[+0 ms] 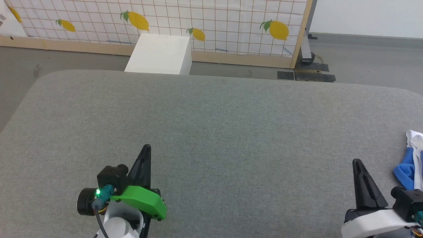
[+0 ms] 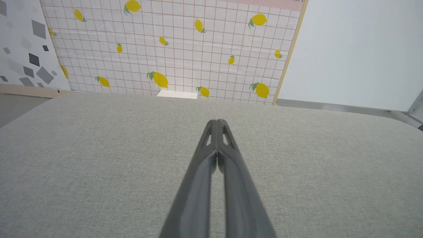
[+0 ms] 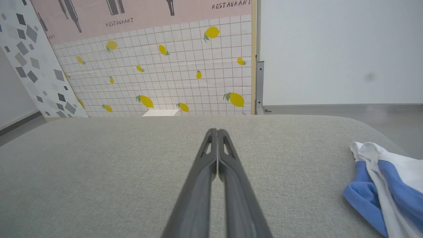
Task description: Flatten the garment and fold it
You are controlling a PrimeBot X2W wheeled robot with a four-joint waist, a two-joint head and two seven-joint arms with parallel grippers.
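Observation:
The garment lies crumpled at the far right edge of the grey padded table, white cloth with blue parts; most of it runs out of the head view. In the right wrist view the garment sits low on the right. My right gripper is shut and empty, a short way left of the garment, its tips pressed together. My left gripper is shut and empty over bare table at the lower left, fingertips touching.
A white box stands on the floor beyond the table's far edge. Behind it runs a lemon-print tiled panel with a wooden frame. A metal stand foot sits at the back right. The table's cover stretches bare between the grippers.

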